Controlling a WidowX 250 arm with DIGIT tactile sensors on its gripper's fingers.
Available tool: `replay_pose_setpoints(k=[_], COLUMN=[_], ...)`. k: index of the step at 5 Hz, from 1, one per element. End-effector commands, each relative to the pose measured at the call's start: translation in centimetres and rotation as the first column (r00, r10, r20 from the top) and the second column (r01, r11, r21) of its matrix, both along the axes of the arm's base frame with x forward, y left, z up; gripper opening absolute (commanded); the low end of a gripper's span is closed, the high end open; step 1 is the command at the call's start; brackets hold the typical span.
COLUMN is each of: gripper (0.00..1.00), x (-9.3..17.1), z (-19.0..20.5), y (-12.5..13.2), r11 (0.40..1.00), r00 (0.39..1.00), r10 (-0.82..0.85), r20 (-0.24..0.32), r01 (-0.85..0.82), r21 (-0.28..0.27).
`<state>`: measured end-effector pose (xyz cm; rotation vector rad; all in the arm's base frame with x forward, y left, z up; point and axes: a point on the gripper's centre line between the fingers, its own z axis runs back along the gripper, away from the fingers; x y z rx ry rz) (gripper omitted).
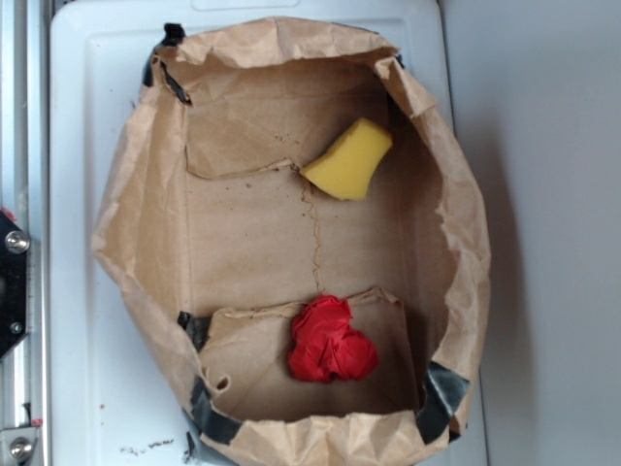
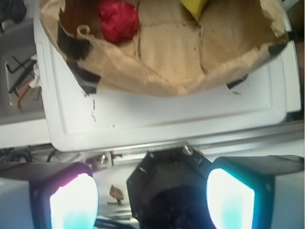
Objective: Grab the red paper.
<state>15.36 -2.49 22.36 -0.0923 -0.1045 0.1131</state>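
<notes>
The red paper (image 1: pixel 332 342) is a crumpled bright red wad lying on the floor of an open brown paper bag (image 1: pixel 136 223), near the bag's lower end in the exterior view. In the wrist view the red paper (image 2: pixel 118 20) shows at the top left, inside the bag (image 2: pixel 162 78). My gripper (image 2: pixel 151 200) is open, its two pale glowing fingers (image 2: pixel 74 202) far apart at the bottom of the wrist view, well short of the bag and over the robot's black base. Nothing is between them. The gripper does not show in the exterior view.
A yellow sponge wedge (image 1: pixel 349 158) lies at the bag's far end, its corner (image 2: pixel 194 6) at the wrist view's top edge. The bag sits on a white tray (image 1: pixel 82 116). Black tape (image 2: pixel 78 62) patches the bag's corners. Thin wires (image 2: pixel 21 86) lie left of the tray.
</notes>
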Motion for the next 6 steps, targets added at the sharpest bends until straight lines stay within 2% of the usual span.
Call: replay_pose_setpoints(k=[1, 2, 3, 4, 5, 6], gripper=[1.0, 1.0, 1.0, 1.0, 1.0, 1.0], x=[5.7, 8.3, 10.3, 11.3, 12.2, 12.2], z=[0.4, -0.8, -2.0, -3.3, -5.2, -7.6], y=[0.1, 1.2, 2.8, 3.9, 3.7, 2.5], r11=[0.996, 0.991, 0.983, 0.978, 0.986, 0.989], r00=[0.994, 0.989, 0.979, 0.971, 0.978, 0.985], r10=[0.078, 0.13, 0.182, 0.21, 0.166, 0.143], r20=[0.07, 0.071, 0.095, 0.114, 0.129, 0.094], r01=[-0.075, -0.127, -0.181, -0.21, -0.163, -0.139], r21=[-0.044, -0.042, -0.021, -0.018, -0.037, -0.045])
